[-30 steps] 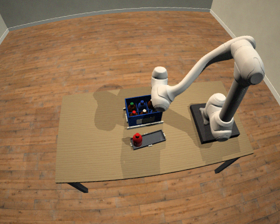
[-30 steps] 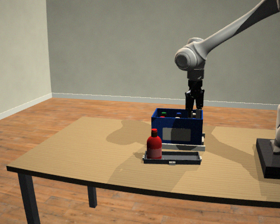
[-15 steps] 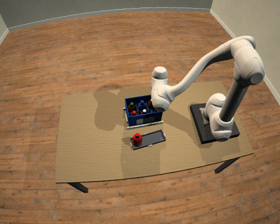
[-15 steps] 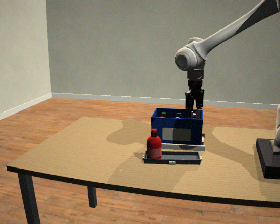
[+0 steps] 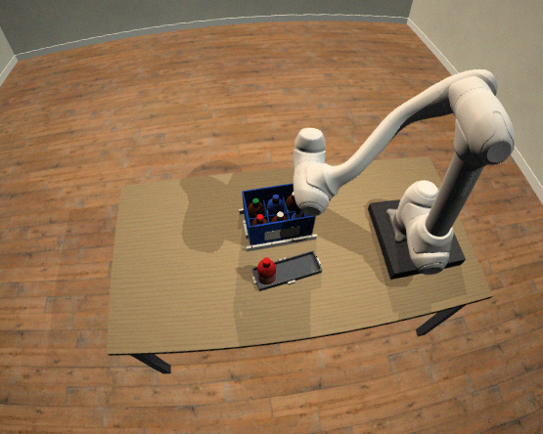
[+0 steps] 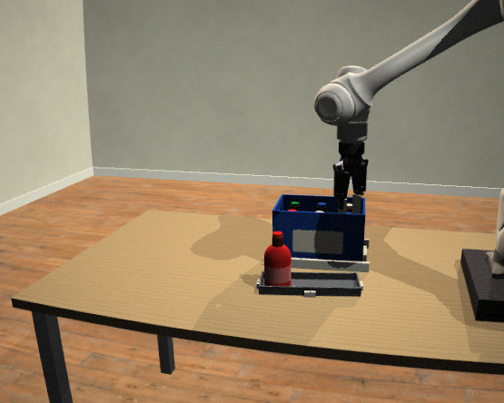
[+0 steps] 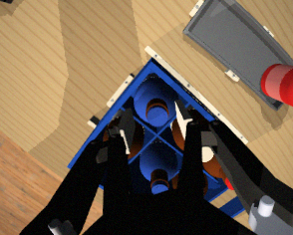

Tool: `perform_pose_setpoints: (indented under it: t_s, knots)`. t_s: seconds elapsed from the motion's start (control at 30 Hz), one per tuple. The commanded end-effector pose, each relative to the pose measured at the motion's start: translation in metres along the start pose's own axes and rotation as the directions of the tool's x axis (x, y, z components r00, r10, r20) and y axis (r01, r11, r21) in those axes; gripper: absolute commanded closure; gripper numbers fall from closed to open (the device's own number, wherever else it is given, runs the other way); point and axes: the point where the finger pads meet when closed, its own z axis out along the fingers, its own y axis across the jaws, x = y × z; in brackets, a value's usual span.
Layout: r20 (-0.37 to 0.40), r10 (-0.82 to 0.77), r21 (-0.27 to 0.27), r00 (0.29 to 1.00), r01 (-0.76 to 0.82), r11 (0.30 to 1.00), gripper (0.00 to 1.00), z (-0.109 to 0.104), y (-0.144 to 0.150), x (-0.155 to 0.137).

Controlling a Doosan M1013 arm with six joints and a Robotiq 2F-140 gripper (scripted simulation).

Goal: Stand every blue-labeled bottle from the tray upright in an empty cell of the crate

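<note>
The blue crate (image 5: 255, 235) (image 6: 284, 240) (image 7: 171, 81) stands level, with a bottle in each of its six cells. One blue bottle (image 5: 275, 206) (image 7: 157, 160) stands in the back middle cell. Another blue bottle (image 7: 149, 97) stands in the front right cell. The others have green, red and white caps; one cap is hidden. Labels inside the crate are hidden. My gripper (image 6: 349, 203) (image 7: 154, 114) points down at the crate's right end, partly open, fingertips beside the front right bottle's neck, gripping nothing. The grey tray (image 5: 299, 267) (image 6: 323, 283) (image 7: 224, 45) holds one upright red bottle (image 5: 266, 272) (image 6: 278, 260) (image 7: 283, 86).
A light rail (image 5: 280, 242) (image 6: 328, 263) runs along the crate's front foot, between crate and tray. Small light blocks sit against the tray's sides. The crate's walls and dividers surround the fingertips. The arm's dark base (image 5: 383, 244) (image 6: 478, 286) stands to the right.
</note>
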Motion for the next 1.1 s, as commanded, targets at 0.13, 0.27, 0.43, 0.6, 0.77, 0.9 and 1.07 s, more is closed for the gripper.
perform_pose_setpoints:
  t_s: [0.13, 0.27, 0.43, 0.6, 0.77, 0.9, 1.07]
  knots:
    - [0.000, 0.000, 0.000, 1.000, 0.000, 1.000, 0.62, -0.006, 0.000, 0.000]
    - [0.000, 0.000, 0.000, 1.000, 0.000, 1.000, 0.62, -0.014, 0.000, 0.000]
    - [0.000, 0.000, 0.000, 1.000, 0.000, 1.000, 0.62, -0.026, 0.000, 0.000]
    - [0.000, 0.000, 0.000, 1.000, 0.000, 1.000, 0.62, -0.039, 0.000, 0.000]
    - [0.000, 0.000, 0.000, 1.000, 0.000, 1.000, 0.62, -0.047, 0.000, 0.000]
    - [0.000, 0.000, 0.000, 1.000, 0.000, 1.000, 0.62, -0.056, 0.000, 0.000]
    - [0.000, 0.000, 0.000, 1.000, 0.000, 1.000, 0.62, -0.066, 0.000, 0.000]
